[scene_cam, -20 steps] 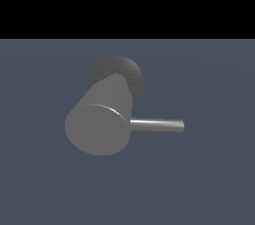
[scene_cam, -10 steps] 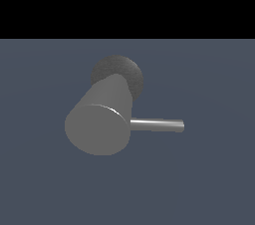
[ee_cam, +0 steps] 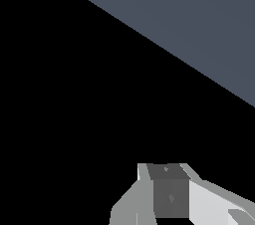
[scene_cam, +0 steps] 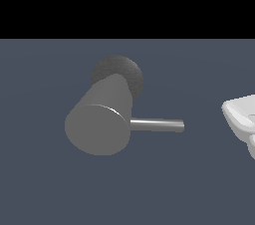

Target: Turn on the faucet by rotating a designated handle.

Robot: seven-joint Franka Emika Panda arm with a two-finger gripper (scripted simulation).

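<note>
The faucet [scene_cam: 102, 119] is a thick matte grey cylinder with its flat round end facing the camera, joined behind to a darker rough round base [scene_cam: 122, 72]. The handle [scene_cam: 157, 125], a thin shiny metal rod, sticks out level toward the exterior view's right. A glossy white part of the robot arm [scene_cam: 241, 119] pokes in at the exterior view's right edge, well apart from the rod's tip. In the wrist view only the gripper [ee_cam: 167, 179] shows, against floor and black. Its fingers [ee_cam: 172, 194] are cut off by the frame edge, and neither faucet nor handle appears there.
Flat blue-grey floor [scene_cam: 199, 179] surrounds the faucet on all sides, with a black background above it. No other objects are in view.
A white part of the arm has entered at the exterior view's right edge. The faucet and its handle have not moved.
</note>
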